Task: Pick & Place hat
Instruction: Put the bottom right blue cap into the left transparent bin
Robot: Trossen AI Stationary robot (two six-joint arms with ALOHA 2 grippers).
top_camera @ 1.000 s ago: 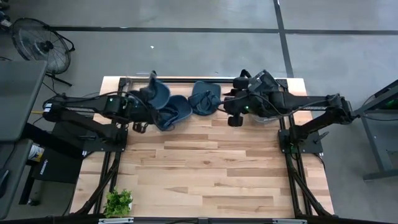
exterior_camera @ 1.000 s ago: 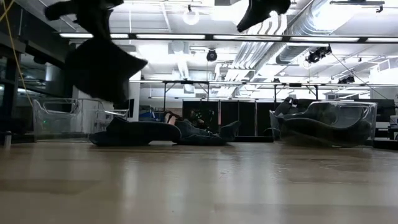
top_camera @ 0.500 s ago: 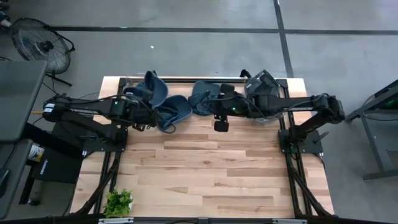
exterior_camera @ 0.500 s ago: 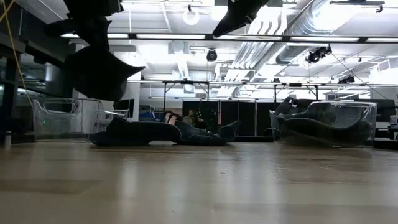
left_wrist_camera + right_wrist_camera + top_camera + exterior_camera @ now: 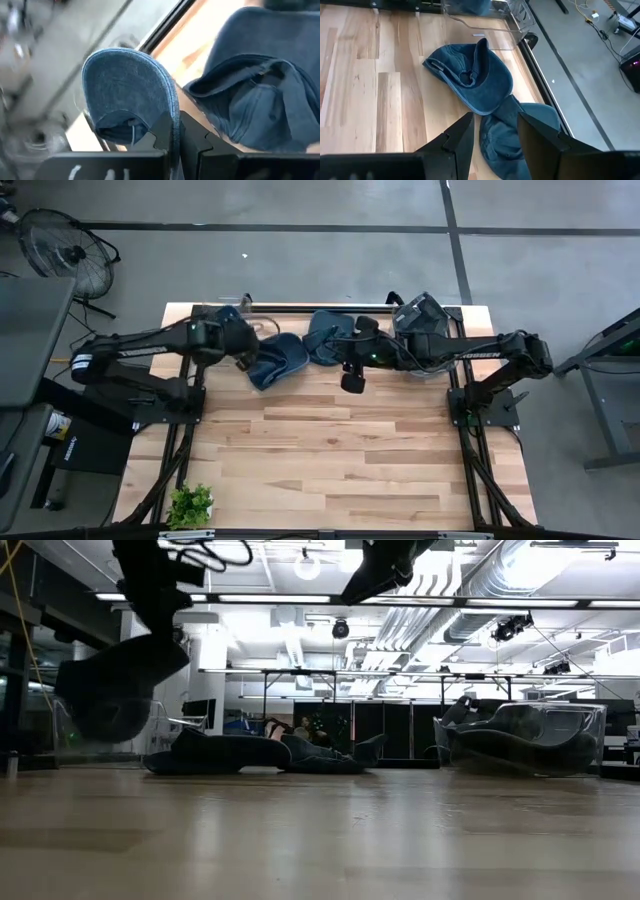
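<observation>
Overhead, the left gripper [image 5: 243,346] is clamped on a blue hat [image 5: 127,95], lifted beside the two hats [image 5: 300,348] on the table. The right gripper [image 5: 350,380], fingers apart and empty, hangs over them. Best carry the hat clear before lowering.

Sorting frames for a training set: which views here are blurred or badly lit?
Low view: backlit by ceiling lights, so the held hat and arms are dark shapes. Left wrist view: background smeared, the hat in the left gripper sharper. High and right wrist views: evenly lit, clear.
</observation>
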